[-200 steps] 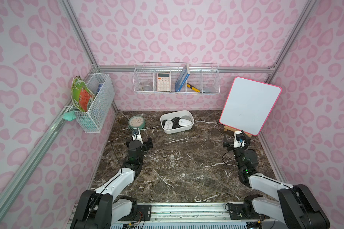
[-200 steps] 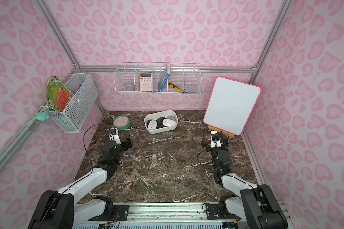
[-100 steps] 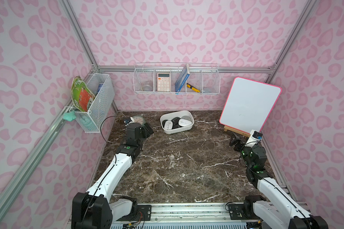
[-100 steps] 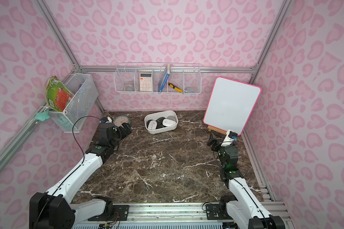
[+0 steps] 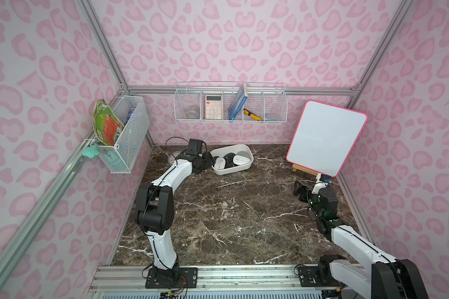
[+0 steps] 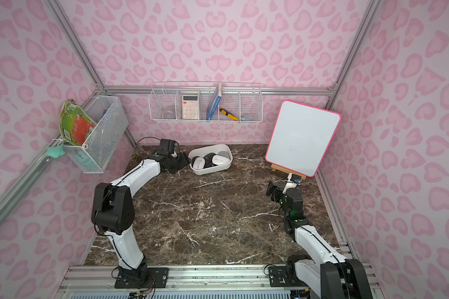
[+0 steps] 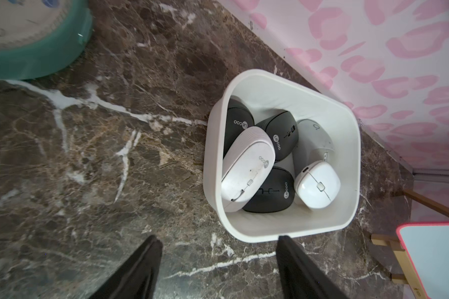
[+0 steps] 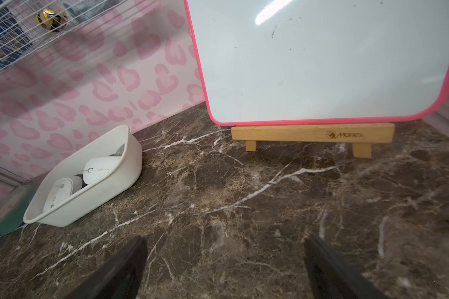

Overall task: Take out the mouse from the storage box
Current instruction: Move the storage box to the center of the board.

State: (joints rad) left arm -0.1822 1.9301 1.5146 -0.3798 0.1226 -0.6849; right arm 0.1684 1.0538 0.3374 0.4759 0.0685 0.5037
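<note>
The storage box [image 5: 231, 171] is a shallow white tub at the back of the marble table, seen in both top views [image 6: 211, 171]. Several mice lie in it, white and black. In the left wrist view a white mouse [image 7: 246, 170] rests on top of a black mouse [image 7: 270, 192], with another white mouse [image 7: 318, 185] beside them. My left gripper [image 7: 219, 240] stands open just short of the box's wall [image 7: 283, 229], at its left end [image 5: 207, 162], with nothing between the fingers. My right gripper [image 8: 226, 242] is open over bare table at the right [image 5: 299, 190], far from the box [image 8: 101, 192].
A pink-framed whiteboard [image 5: 324, 139] on a wooden easel [image 8: 311, 133] stands at the back right, close behind the right gripper. A teal round clock [image 7: 31, 62] sits left of the box. White wire baskets hang on the back wall [image 5: 230, 103] and left wall [image 5: 126, 134].
My left arm has stretched from the front past the teal clock to the box's left end, its jaws narrowing somewhat. My right arm has dipped a little and turned its wrist, below the whiteboard.
</note>
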